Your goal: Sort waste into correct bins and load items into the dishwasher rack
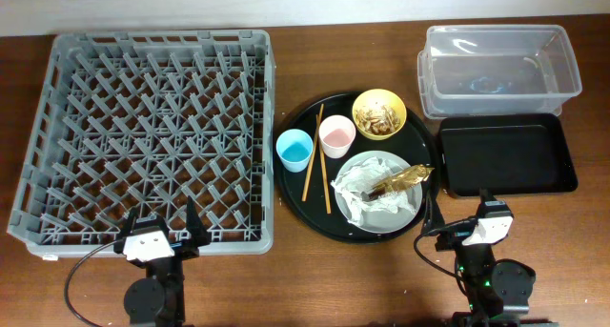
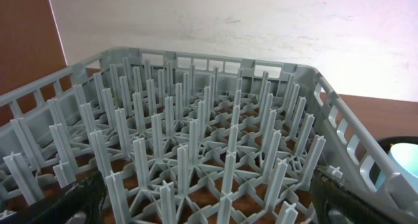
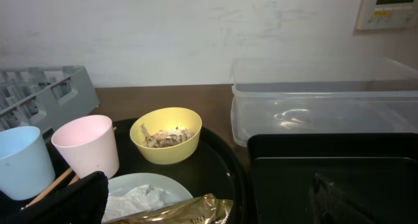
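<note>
The grey dishwasher rack (image 1: 143, 136) stands at the left with nothing in it. A round black tray (image 1: 303, 198) holds a blue cup (image 1: 294, 151), a pink cup (image 1: 335, 134), chopsticks (image 1: 313, 155), a yellow bowl (image 1: 379, 112) with tan scraps (image 3: 166, 137), and a grey plate (image 1: 412, 205) bearing a crumpled napkin (image 1: 360, 186) and a gold wrapper (image 1: 402, 179). The clear tub (image 1: 500, 68) and black rectangular tray (image 1: 505, 153) stand at the right. My left gripper (image 1: 162, 227) is open over the rack's near edge. My right gripper (image 1: 457, 217) is open between the plate and the black rectangular tray.
A wooden table (image 1: 305, 289) carries everything. A pale wall (image 3: 196, 34) stands behind the far edge. The rack's upright pegs (image 2: 196, 145) fill the left wrist view, with the blue cup's rim (image 2: 406, 168) at its right edge.
</note>
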Robot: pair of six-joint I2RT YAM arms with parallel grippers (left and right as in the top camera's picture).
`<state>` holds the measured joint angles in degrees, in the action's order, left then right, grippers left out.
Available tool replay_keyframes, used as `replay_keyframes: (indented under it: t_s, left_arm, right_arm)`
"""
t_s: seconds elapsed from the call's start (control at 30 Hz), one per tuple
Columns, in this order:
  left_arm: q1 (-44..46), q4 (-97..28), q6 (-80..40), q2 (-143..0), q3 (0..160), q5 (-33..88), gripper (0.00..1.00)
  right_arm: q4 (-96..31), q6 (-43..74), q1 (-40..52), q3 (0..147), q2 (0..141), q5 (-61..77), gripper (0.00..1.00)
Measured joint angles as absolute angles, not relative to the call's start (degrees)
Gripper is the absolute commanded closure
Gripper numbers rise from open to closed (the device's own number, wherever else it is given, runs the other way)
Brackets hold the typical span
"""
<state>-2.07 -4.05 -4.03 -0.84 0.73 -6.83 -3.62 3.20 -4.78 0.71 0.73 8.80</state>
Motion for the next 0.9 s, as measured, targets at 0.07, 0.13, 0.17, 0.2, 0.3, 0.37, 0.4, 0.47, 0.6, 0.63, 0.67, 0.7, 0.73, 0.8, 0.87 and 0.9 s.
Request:
replay_keyframes:
  t_s: [0.07,0.13,0.17,0.2,0.3,0.37,0.4,0.47,0.6,0.63,0.67,0.7,0.73,0.8,0.87,0.9]
  left_arm:
    - [-2.1,-4.1,-4.0,-0.8,0.7,-6.8,0.01]
    - [-2.1,-4.1,-4.0,-0.8,0.7,-6.8,0.01]
    - [-2.1,-4.1,-4.0,-0.8,0.7,-6.8,0.01]
    - [-2.1,-4.1,-4.0,-0.8,0.7,-6.8,0.01]
    - [-2.1,-4.1,-4.0,-0.8,0.7,-6.9,0.01]
    - [-2.1,-4.1,-4.0,-0.8,0.7,-6.8,0.01]
    - [-2.1,-4.1,-4.0,-0.8,0.7,-6.8,0.01]
    - [-2.1,-4.1,-4.0,-0.8,0.7,-6.8,0.01]
    - [-2.1,-4.1,-4.0,-0.8,0.7,-6.8,0.01]
    - [-2.1,-4.1,-4.0,-0.8,0.7,-6.8,0.01]
    - [-2.1,-4.1,-4.0,-0.8,0.7,-6.8,0.01]
    - [-2.1,-4.1,-4.0,-0.8,0.7,-6.8,0.01]
    - [-2.1,-4.1,-4.0,-0.8,0.7,-6.8,0.01]
    - [-2.1,-4.1,-4.0,-0.8,0.7,-6.8,0.01]
    - [-2.1,-3.4,-4.0,-0.8,0.7,-6.8,0.01]
    - [-2.1,-2.5,-4.0,-0.8,0.7,-6.8,0.01]
  right_arm:
    - [-3.6,3.2,-4.8,0.7,0.7,8.8,0.02]
    - [-3.6,3.2,-4.8,0.7,0.7,8.8,0.02]
    - [-3.6,3.2,-4.8,0.7,0.7,8.8,0.02]
    - [-3.6,3.2,-4.8,0.7,0.7,8.8,0.02]
    - [-3.6,3.2,-4.8,0.7,0.7,8.8,0.02]
    - [-3.6,3.2,-4.8,0.7,0.7,8.8,0.01]
    - [-3.6,3.2,-4.8,0.7,0.7,8.8,0.02]
    - [-3.6,3.2,-4.8,0.7,0.7,8.8,0.02]
    - [-3.6,3.2,-4.8,0.7,0.7,8.8,0.02]
    - [-3.6,3.2,-4.8,0.7,0.7,8.8,0.02]
    - [-3.6,3.2,-4.8,0.7,0.7,8.8,0.02]
    - [-3.6,3.2,-4.8,0.7,0.7,8.8,0.02]
    - [-3.6,3.2,-4.8,0.7,0.7,8.8,0.01]
    - [-3.6,3.2,-4.8,0.7,0.7,8.8,0.01]
    - [-3.6,3.2,-4.8,0.7,0.7,8.8,0.01]
    - [-3.4,3.2,-4.8,0.7,0.7,8.8,0.02]
